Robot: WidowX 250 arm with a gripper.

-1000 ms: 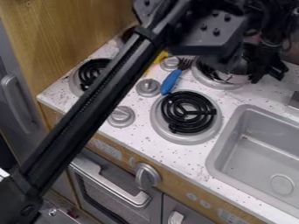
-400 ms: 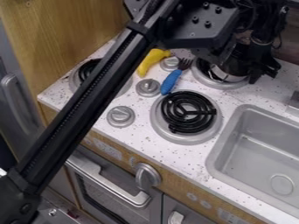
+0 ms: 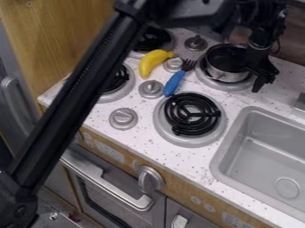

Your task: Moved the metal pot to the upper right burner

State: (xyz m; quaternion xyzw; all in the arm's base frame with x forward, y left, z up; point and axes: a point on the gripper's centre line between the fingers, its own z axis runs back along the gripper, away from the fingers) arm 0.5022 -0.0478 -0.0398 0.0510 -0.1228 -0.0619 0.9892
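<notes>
My gripper (image 3: pixel 265 79) hangs at the upper right, close against the right side of the metal pot (image 3: pixel 224 71). The pot stands upright on the upper right burner (image 3: pixel 221 86), whose silver ring shows around its left and front sides. The pot's right edge is partly hidden behind the gripper, and any contact there is unclear.
A blue fork (image 3: pixel 174 83) and a yellow banana (image 3: pixel 154 61) lie left of the pot. The lower right burner (image 3: pixel 191 114) is in front, the sink (image 3: pixel 266 153) at the right. The arm crosses the left burners.
The arm has swung left and up, uncovering the banana, more of the pot and an upper left burner. The gripper has shifted slightly left; the pot's visible metal side also appears farther left.
</notes>
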